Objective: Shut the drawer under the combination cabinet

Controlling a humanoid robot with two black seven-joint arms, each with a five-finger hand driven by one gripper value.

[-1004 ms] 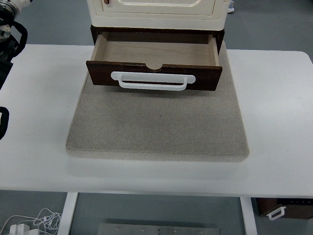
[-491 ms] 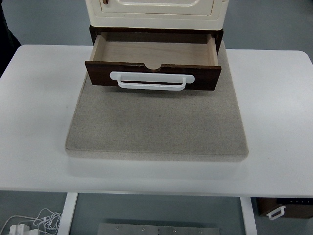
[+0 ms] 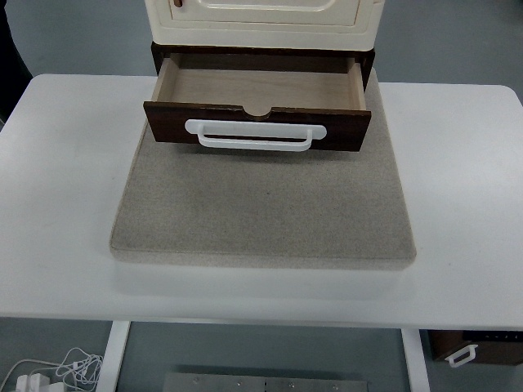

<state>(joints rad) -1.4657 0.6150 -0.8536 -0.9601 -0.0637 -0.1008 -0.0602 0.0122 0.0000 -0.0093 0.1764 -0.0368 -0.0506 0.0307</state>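
Head view: no robot hand or fingers in frame, so finger state cannot be told; a second ago a black arm part showed at the left edge, now that edge is bare apart from a dark sliver at the top left corner; the drawer looks unchanged, pulled out from under the cream cabinet, inside empty, dark brown front facing the near edge; white handle across the front, a half-round notch in the top edge above it; cabinet and drawer sit at the far end of a grey mat on the white table; nothing on the mat in front of the drawer; below the near edge, white cables on the floor at left and a dark box with a white handle at right
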